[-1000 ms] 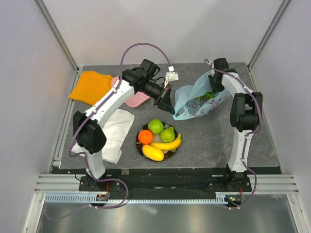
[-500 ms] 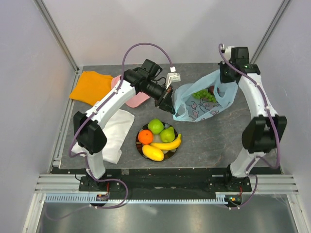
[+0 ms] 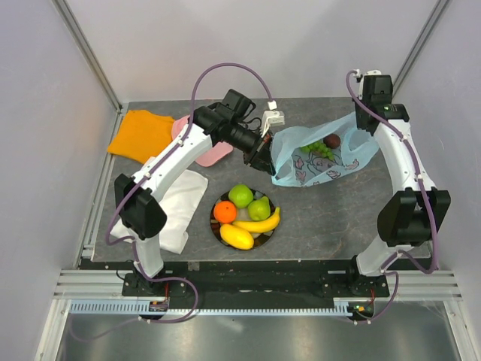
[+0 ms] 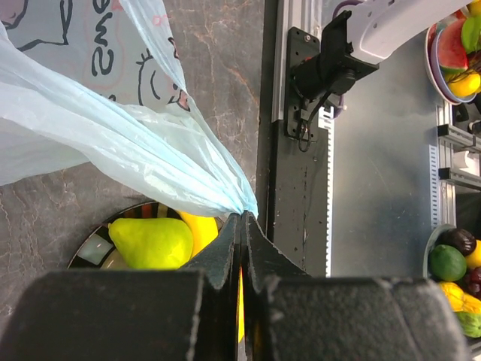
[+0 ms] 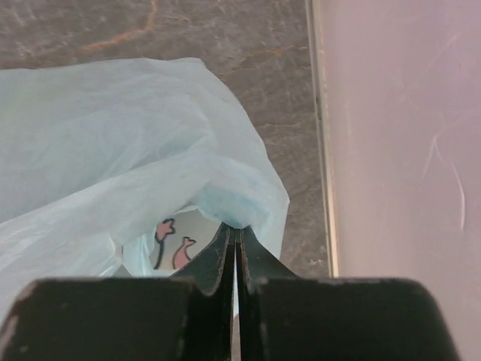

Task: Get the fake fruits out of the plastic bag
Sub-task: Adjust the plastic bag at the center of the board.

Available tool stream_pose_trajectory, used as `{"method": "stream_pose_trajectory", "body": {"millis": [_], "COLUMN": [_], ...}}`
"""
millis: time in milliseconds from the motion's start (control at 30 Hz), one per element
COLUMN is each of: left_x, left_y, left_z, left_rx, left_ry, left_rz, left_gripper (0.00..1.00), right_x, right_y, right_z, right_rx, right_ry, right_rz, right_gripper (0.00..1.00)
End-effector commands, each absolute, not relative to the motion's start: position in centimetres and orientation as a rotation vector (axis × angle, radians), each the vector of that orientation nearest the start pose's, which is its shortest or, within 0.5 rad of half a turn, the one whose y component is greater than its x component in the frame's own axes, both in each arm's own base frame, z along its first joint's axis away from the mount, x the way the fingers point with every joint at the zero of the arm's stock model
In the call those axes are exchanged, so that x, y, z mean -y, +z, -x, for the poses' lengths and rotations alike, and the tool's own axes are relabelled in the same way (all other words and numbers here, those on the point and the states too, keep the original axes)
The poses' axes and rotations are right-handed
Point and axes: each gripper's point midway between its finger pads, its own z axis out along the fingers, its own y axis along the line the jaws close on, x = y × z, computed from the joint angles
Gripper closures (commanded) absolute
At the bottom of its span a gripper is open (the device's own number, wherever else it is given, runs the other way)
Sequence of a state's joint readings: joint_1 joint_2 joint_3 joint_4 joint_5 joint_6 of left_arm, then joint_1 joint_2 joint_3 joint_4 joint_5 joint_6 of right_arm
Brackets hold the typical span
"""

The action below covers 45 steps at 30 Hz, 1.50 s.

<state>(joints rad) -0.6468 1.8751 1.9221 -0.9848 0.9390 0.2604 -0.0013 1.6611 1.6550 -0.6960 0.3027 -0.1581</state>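
The light-blue plastic bag (image 3: 323, 158) with pink cartoon prints is stretched between my two grippers at the back right of the table. My left gripper (image 3: 264, 158) is shut on its left edge (image 4: 188, 180). My right gripper (image 3: 366, 129) is shut on its right edge (image 5: 225, 188) and holds it up. Green grapes (image 3: 314, 149) and a dark red fruit (image 3: 331, 141) show through the bag's open mouth. On the plate (image 3: 218, 229) lie a green apple (image 3: 240, 195), a green pear (image 3: 259, 208), an orange (image 3: 225, 212), a banana (image 3: 259, 223) and a yellow oval fruit (image 3: 236, 236).
A white folded cloth (image 3: 180, 203) lies left of the plate. An orange cloth (image 3: 140, 134) and a pink item (image 3: 207, 153) lie at the back left. The enclosure walls stand close to the table's back and right edges.
My right arm has swung up and to the right with the bag's edge, stretching the bag open. The grapes and the dark fruit now show inside. My left gripper has hardly moved.
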Motion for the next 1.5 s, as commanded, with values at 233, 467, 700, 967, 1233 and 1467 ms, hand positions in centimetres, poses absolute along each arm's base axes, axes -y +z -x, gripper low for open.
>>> {"method": "stream_pose_trajectory", "body": {"millis": [233, 467, 700, 967, 1233, 1467], "left_x": [36.3, 36.3, 36.3, 36.5, 36.6, 36.8], "left_y": [27.4, 27.4, 27.2, 27.3, 27.0, 27.2], "left_z": [-25.4, -25.5, -25.5, -25.2, -25.0, -24.8], "left_rx": [-1.928, -1.926, -1.929, -1.924, -1.929, -1.919], "left_ry": [-1.320, -1.315, -1.305, -1.321, -1.327, -1.335], "left_rz": [-1.397, -1.397, -1.400, -1.407, -1.413, -1.420], "left_gripper": [0.99, 0.98, 0.99, 0.99, 0.98, 0.98], "right_x": [-5.0, -7.9, -6.3, -4.8, -2.9, -3.1], "right_y": [31.5, 24.6, 19.0, 16.4, 12.9, 13.1], "right_z": [-40.1, -37.0, -35.2, -39.0, -41.3, -42.3], "right_rx": [-2.117, -2.298, -2.496, -2.510, -2.537, -2.446], "right_ry": [0.177, 0.339, 0.224, 0.047, -0.180, -0.337], "right_rz": [0.462, 0.532, 0.498, 0.457, 0.490, 0.547], "right_gripper": [0.30, 0.34, 0.38, 0.37, 0.32, 0.35]}}
